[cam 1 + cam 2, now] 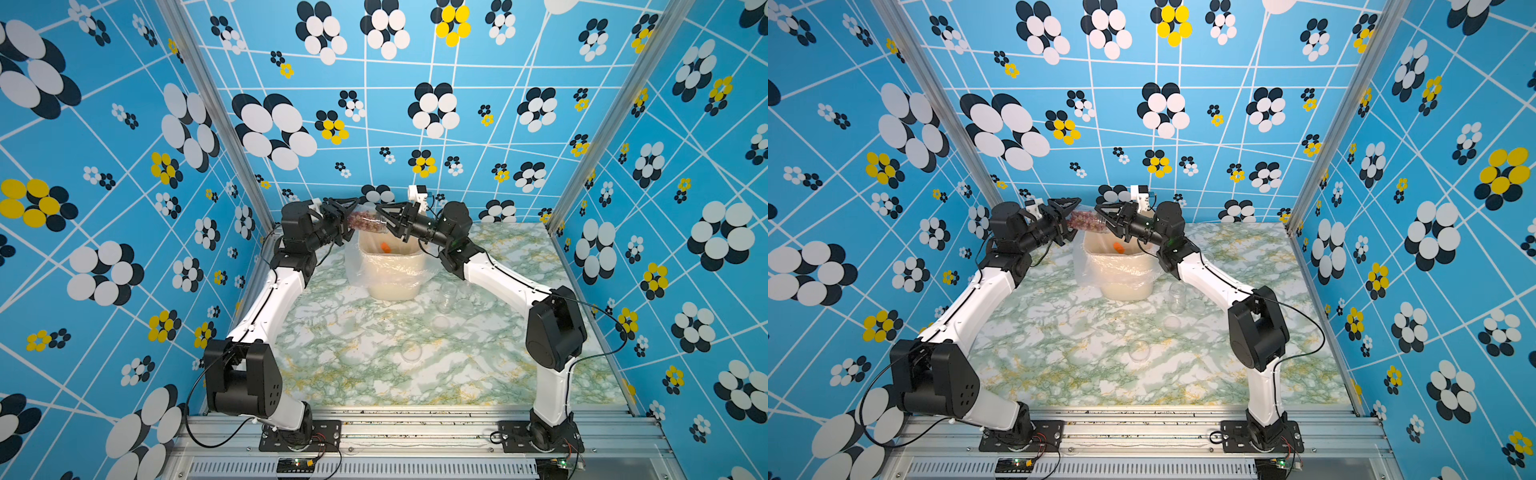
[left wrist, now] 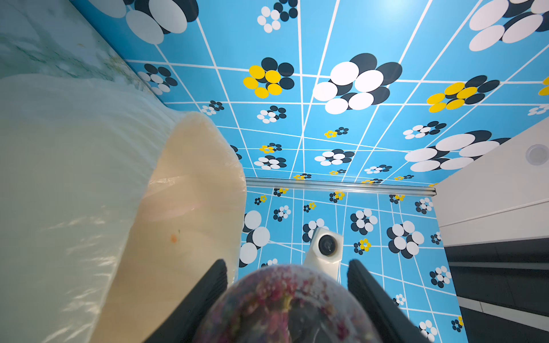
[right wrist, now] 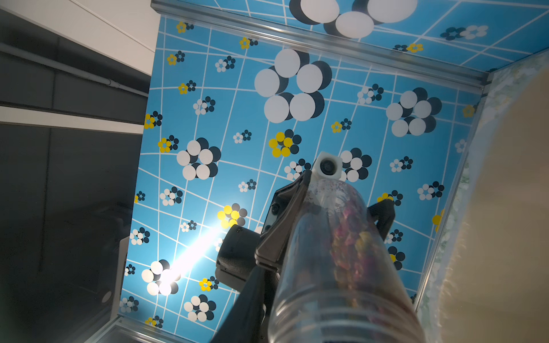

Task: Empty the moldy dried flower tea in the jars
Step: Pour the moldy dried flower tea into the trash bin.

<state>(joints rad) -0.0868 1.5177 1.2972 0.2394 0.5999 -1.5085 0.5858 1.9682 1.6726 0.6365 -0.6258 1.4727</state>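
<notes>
Clear jar [image 1: 369, 223] of flower tea [image 1: 360, 218], sideways in left hand [image 2: 287, 267], by bin [image 1: 392, 282]

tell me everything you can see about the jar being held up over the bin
The jar is a clear cylinder with ridges at its neck, lying nearly level in the air above the cream lined bin. Reddish-pink and yellowish dried flower tea sits mostly toward its base. The left gripper clamps the base end between its jaws; the right gripper is at the mouth end, its grip unclear.
</notes>
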